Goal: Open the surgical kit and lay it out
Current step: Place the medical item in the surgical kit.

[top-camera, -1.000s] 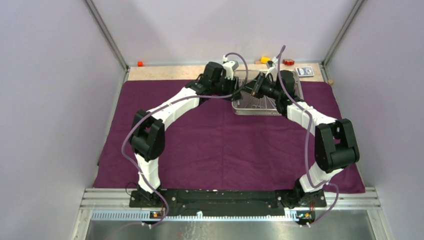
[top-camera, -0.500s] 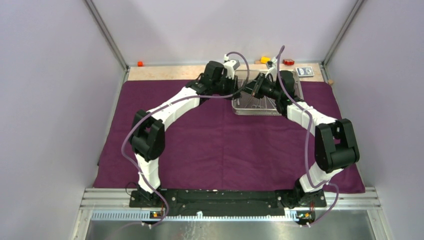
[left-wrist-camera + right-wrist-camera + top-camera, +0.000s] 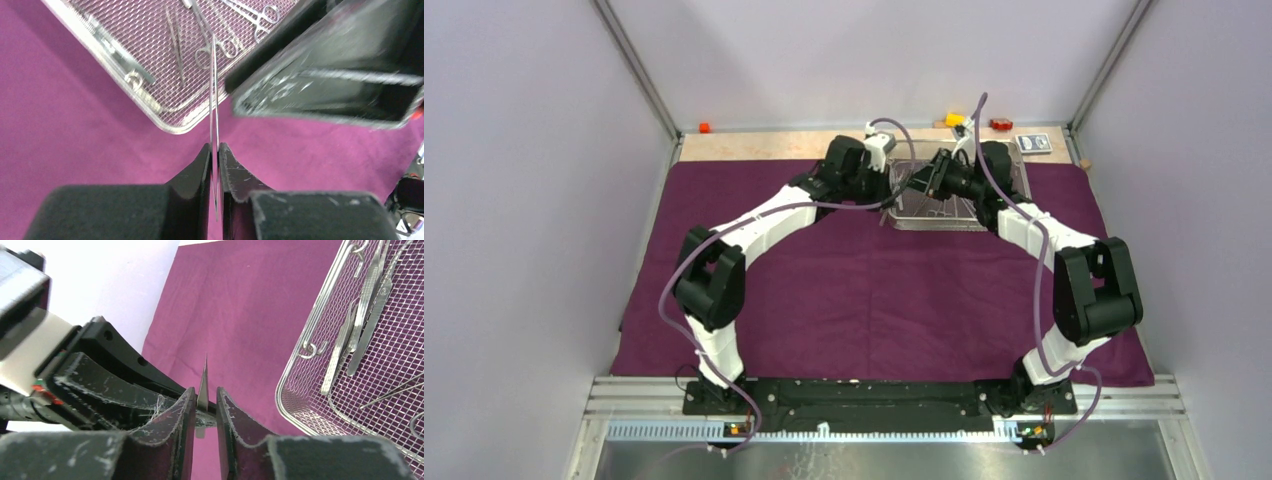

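Where the grippers meet: above the near-left corner of the tray [image 3: 944, 224], at the far middle of the cloth [image 3: 844, 290].
Left gripper [image 3: 214, 156]: jaws pressed narrow on a pair of tweezers [image 3: 214, 95], both fingers touching the blades.
Tweezers: held clear of the cloth, seen edge-on, far end over the tray's rounded corner.
Right gripper [image 3: 204, 396]: jaws slightly parted around the same tweezers. Cloth shows in a thin gap beside the blade, so no pinch is seen.
Spacing: left fingers sit just behind the right ones in the right wrist view.
Tray contents: ring-handled clamps [image 3: 262, 15] and other tweezers [image 3: 367, 295] lying flat on the mesh.
Cloth: spread flat under tray and arms.
Beyond cloth: card packet [image 3: 1034, 143] and small blocks [image 3: 954, 119] along the far table edge.
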You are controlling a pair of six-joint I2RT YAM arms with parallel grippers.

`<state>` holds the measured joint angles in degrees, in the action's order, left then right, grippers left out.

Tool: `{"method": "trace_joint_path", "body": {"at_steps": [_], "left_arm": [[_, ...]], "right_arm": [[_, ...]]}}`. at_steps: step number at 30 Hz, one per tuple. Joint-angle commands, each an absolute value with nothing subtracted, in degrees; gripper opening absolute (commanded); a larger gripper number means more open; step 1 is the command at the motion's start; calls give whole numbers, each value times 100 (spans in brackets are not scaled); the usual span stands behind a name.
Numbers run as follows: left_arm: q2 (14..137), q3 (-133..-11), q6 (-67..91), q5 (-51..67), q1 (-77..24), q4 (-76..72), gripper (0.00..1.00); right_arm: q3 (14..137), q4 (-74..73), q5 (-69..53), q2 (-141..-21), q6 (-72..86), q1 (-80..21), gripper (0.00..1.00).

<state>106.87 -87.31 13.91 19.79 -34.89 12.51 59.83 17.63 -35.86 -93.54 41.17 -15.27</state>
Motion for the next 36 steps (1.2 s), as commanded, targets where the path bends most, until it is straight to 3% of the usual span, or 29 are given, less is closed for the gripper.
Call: {"method": "trace_joint_path", "body": {"at_steps": [1, 7, 13, 23, 36], "left_arm": [[10020, -8172, 1235, 1674, -3377, 965, 13], [9475, -7318, 1195, 1419, -3372, 575, 13], [8916, -6059, 1254, 1235, -3368, 116, 13], [8170, -4912, 746, 960, -3309, 632, 13], [7414, -4028, 537, 1327, -1930, 1132, 11]], "right_arm": [[6316, 1807, -3781, -9202, 3754, -1554, 25], [6320, 1519, -3821, -8978, 3293, -1543, 34], [6262, 1279, -3815, -8792, 2890, -1345, 34], [5976, 543, -4156, -8745, 2299, -637, 34], [5305, 847, -4007, -8024, 1771, -520, 35]]}}
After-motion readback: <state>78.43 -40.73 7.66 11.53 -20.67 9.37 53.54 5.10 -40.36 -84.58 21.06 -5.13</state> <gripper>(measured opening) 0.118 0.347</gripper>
